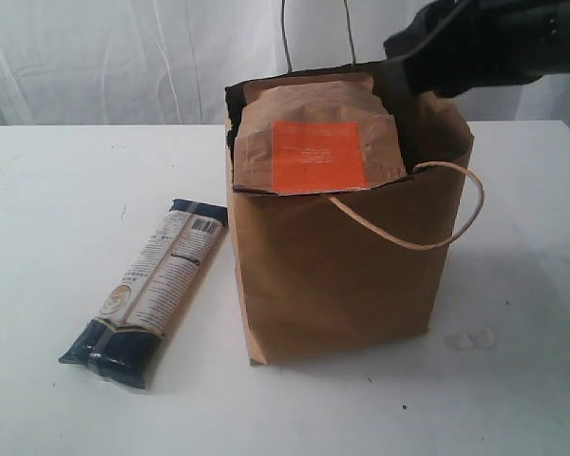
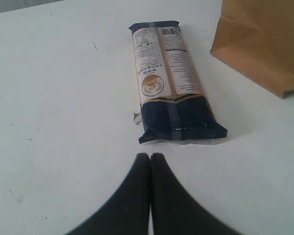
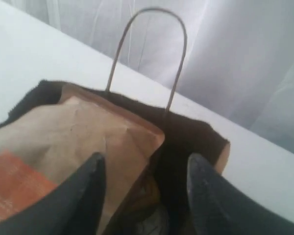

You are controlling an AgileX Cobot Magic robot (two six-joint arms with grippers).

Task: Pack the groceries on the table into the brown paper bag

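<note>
The brown paper bag [image 1: 337,275] stands upright in the middle of the white table [image 1: 57,190]. The brown orange-labelled pouch [image 1: 313,138] sticks out of its mouth, leaning at the front. My right gripper [image 3: 147,164] hovers open just above the bag's opening [image 3: 186,137], beside the pouch [image 3: 78,132], holding nothing. The long dark-blue-and-beige pasta packet [image 1: 152,290] lies flat on the table left of the bag. My left gripper [image 2: 150,156] is shut and empty, low over the table just short of the packet's dark end [image 2: 179,120]. The jar, can, carton and bottle are not visible.
One twine handle [image 1: 413,214] hangs down the bag's front, the other [image 1: 315,28] stands up behind. A white curtain [image 1: 104,57] backs the table. Small clear scraps [image 1: 470,338] lie right of the bag's base.
</note>
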